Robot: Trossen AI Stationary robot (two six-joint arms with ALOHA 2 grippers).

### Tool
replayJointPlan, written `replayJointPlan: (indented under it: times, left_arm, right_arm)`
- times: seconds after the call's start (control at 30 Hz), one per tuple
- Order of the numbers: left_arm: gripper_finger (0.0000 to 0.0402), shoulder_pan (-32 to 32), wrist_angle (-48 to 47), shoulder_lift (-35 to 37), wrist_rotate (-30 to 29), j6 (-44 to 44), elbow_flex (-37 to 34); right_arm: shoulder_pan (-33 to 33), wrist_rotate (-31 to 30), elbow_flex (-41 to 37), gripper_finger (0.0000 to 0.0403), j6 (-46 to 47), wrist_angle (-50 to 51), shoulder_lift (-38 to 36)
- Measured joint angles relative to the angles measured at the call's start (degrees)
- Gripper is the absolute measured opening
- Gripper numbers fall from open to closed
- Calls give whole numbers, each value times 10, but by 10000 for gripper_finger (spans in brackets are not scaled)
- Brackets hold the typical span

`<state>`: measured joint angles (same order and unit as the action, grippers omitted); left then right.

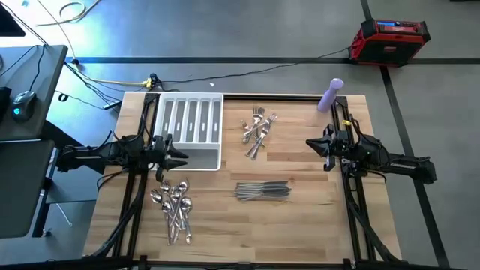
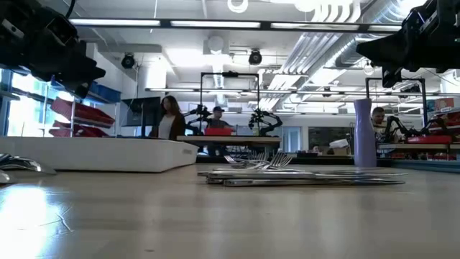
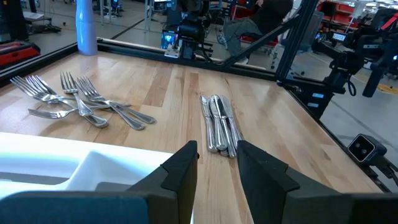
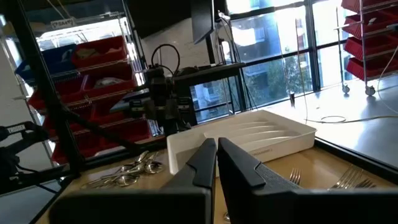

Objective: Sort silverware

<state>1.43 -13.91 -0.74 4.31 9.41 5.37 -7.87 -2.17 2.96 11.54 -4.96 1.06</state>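
- Silverware lies in three like-with-like heaps on the counter (image 1: 315, 217), none yet in the tray; judged: sorting has not begun, or only the grouping is done.
- Forks (image 1: 257, 129) in a loose crossed pile, just beside the tray's right side, toward the far edge. In the left wrist view the forks (image 3: 81, 102) overlap, tines mostly pointing one way; tangled enough that a single pick could drag a neighbour.
- Knives (image 1: 262, 191) lie in a tight parallel bundle near mid-counter, between the two arms. The left wrist view shows the knives (image 3: 219, 121) side by side, touching; flat and thin, likely hard to pinch off the wood.
- Spoons (image 1: 174, 210) heaped near the front left, below the tray.
- White tray (image 1: 189, 124) sits far-left on the counter, long slots running away from the front edge; slots look empty.
- Left hand (image 1: 178, 157) hovers over the tray's near end, fingers partly spread with a clear gap, nothing between them (image 3: 214, 180). Placed as if ready to reach for spoons or knives.
- Right hand (image 1: 311, 145) hangs above the counter's right side, well apart from all piles, fingers pressed together, empty (image 4: 216, 165); waiting.
- Purple bottle (image 1: 331, 95) stands upright at the far right corner, clear of the work.
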Motion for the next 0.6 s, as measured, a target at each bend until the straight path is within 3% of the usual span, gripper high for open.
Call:
replayJointPlan:
  times: [0.5, 0.6]
  left_arm:
    - [97, 0, 0, 0, 0, 0, 0]
    - [97, 0, 0, 0, 0, 0, 0]
  right_arm:
    - [0, -2, 0, 2, 0, 0, 0]
    - [-2, -57, 0, 2, -1, 0, 0]
